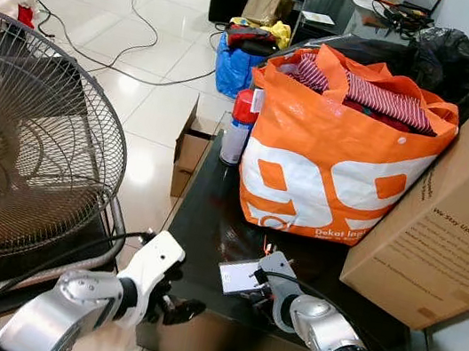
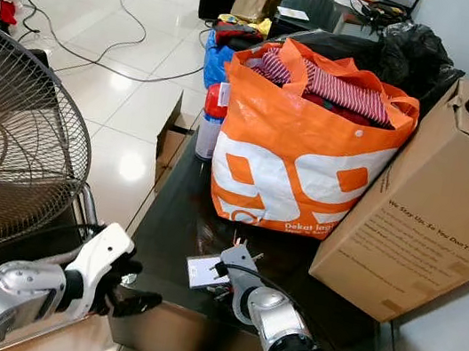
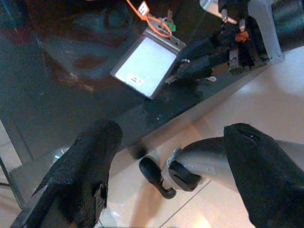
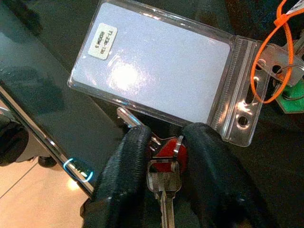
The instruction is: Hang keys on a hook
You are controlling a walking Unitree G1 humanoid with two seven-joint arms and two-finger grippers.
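Right gripper (image 4: pixel 164 152) is pinched on the keys (image 4: pixel 164 178) at the table (image 1: pixel 199 224) edge. Lift straight, letting the card sleeve (image 4: pixel 152 71) trail freely (orange tie attached). Left gripper (image 3: pixel 166 156) hangs spread.

The right gripper (image 2: pixel 220 274) rests on the dark glossy tabletop (image 2: pixel 175 220), fingertips touching a white card in a clear plastic sleeve (image 2: pixel 203 271). Just beyond it stands an orange-and-white shopping bag (image 2: pixel 295 163); beside that, a brown cardboard box (image 2: pixel 414 233).
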